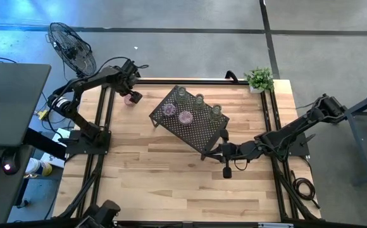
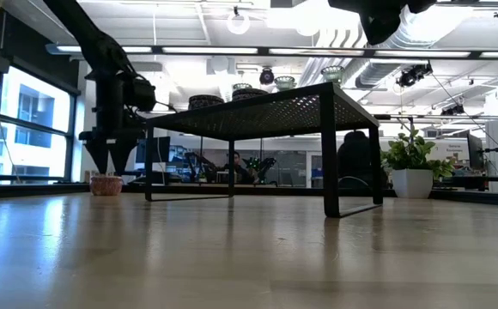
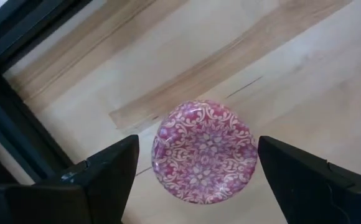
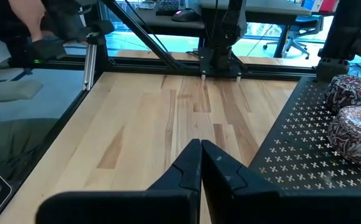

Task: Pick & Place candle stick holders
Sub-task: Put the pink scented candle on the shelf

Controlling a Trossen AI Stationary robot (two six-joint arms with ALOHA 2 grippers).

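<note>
Since the pink candle holder point(image 3: 205, 151) already sat on the surface point(image 3: 305, 68), the left tool point(image 3: 196, 171) stood wide open around it, gripping nothing.

Pink, white-scrolled candle stick holder point(image 3: 205, 152); black perforated rack point(image 1: 190, 123)

Around my wooden worktop point(image 1: 171, 177) the floor point(image 1: 171, 12) is grey concrete crossed by dark lines. A black wire fan point(image 1: 71, 46) stands off one far corner, and a grey desk point(image 1: 9, 101) sits beside it. Beyond the worktop I see tall windows point(image 2: 34, 129), ceiling light strips point(image 2: 232, 53), exposed ducts point(image 2: 361, 64) and a large potted plant point(image 2: 412, 163).
</note>
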